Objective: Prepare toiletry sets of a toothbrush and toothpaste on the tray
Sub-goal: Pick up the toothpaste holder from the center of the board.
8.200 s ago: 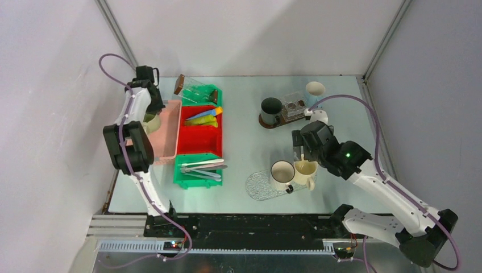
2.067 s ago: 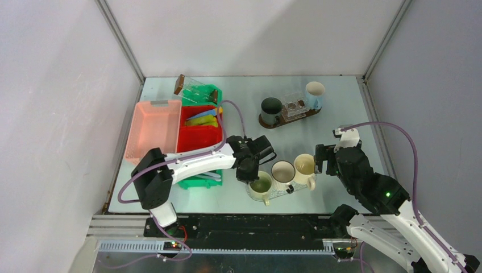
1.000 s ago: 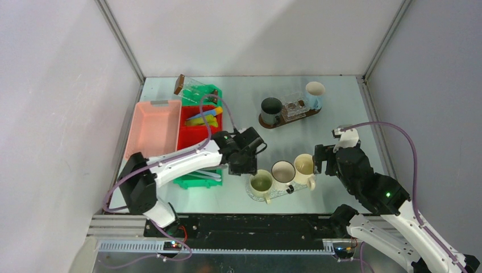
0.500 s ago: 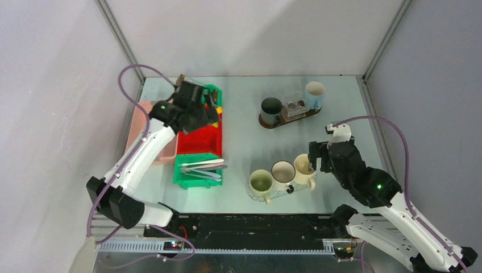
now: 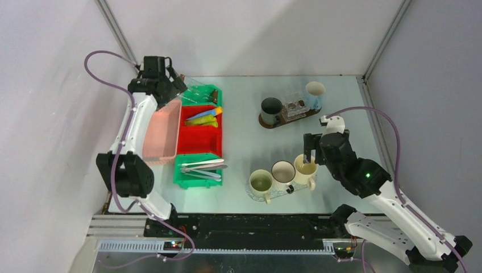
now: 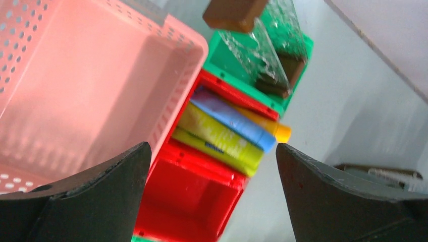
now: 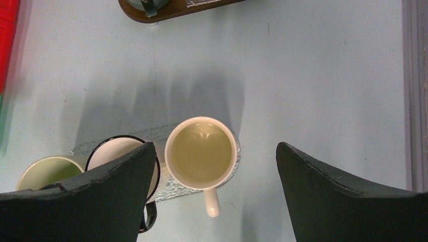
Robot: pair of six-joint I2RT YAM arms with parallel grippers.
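Fingers first: your left fingers (image 6: 75,201) stand spread wide with nothing between them, hovering where the pink perforated plastic basket (image 6: 75,75) meets the red plastic bin (image 6: 192,206). In that bin a blue toothpaste tube (image 6: 232,118) lies beside a yellow toothpaste tube (image 6: 217,138). Your right fingers (image 7: 353,201) are just as wide and empty, above the cream ceramic mug (image 7: 201,153). That mug shares the clear textured glass tray (image 7: 156,133) with a white dark-rimmed mug (image 7: 116,147) and a green-lined mug (image 7: 48,170). Slim pale toothbrushes (image 5: 200,166) lie in the green plastic bin (image 5: 182,181) nearest your arms, on the pale counter (image 5: 250,136).
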